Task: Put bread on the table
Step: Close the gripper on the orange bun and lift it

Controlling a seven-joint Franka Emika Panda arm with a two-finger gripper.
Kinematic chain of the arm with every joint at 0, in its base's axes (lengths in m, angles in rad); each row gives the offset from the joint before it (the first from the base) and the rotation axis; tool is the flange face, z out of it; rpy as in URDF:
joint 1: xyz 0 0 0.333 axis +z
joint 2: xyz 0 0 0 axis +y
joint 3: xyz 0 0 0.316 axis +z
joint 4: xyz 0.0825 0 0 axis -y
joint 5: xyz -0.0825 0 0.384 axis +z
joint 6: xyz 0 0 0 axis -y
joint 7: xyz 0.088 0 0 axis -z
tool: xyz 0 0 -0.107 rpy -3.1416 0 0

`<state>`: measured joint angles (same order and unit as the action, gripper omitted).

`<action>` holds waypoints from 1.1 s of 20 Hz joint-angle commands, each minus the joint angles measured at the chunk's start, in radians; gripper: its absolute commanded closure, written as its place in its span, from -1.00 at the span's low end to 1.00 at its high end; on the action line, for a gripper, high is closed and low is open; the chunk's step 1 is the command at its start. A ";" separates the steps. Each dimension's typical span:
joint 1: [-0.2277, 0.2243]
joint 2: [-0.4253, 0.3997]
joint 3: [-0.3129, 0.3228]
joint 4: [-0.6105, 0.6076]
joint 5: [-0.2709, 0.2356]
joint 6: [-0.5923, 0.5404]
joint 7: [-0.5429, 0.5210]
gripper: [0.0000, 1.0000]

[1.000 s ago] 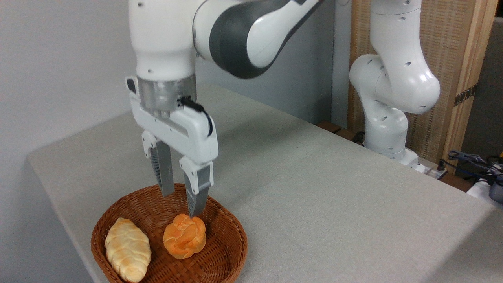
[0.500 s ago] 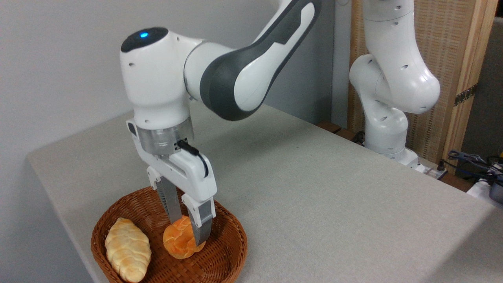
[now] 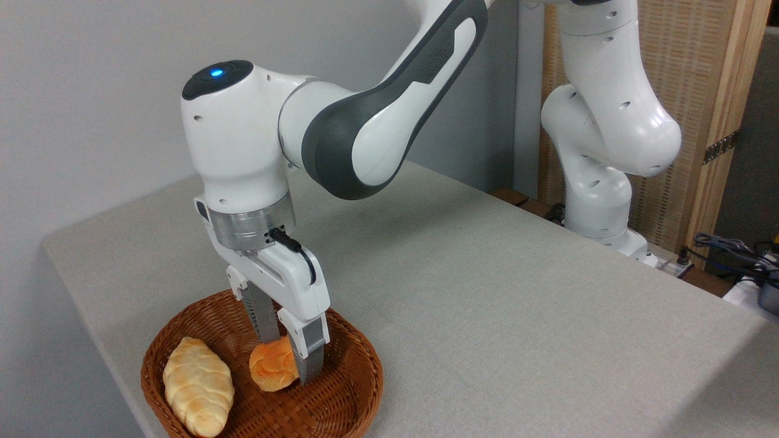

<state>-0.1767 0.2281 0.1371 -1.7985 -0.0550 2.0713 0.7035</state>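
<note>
A white and dark grey robot arm (image 3: 365,121) reaches down from the upper right into a round brown wicker basket (image 3: 341,389) that sits at the near left corner of a worktop (image 3: 517,292) covered in light grey-beige woven cloth. A small blue light glows on top of the arm's wrist joint.

The gripper (image 3: 286,371) points almost straight down, with both flat grey fingers (image 3: 307,359) inside the basket. The jaws are wide open around the bread (image 3: 271,369), a small round orange-golden roll, with it between them: one finger is at its right side, and the other comes down behind its top. The roll looks tipped, its rounded bulk showing to the left of the fingers. Whether its underside rests on the basket floor or is just clear of it cannot be told from this angle.

A longer, pale cream braided loaf (image 3: 198,386) lies in the left part of the basket, near the roll but not touching it or the fingers.

The arm's white base (image 3: 599,207) stands at the far right edge of the worktop, before a wood and woven panel (image 3: 706,91). Some cables (image 3: 730,246) lie at the right edge.
</note>
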 commanded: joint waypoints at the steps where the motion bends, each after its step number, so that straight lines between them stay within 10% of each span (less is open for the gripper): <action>1: -0.003 0.007 0.004 0.004 0.001 0.015 0.016 0.23; 14: -0.003 -0.068 0.003 0.007 -0.006 -0.013 0.014 0.18; 22: -0.003 -0.206 0.007 -0.007 -0.016 -0.233 0.019 0.11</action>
<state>-0.1766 0.0655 0.1368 -1.7819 -0.0560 1.9154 0.7035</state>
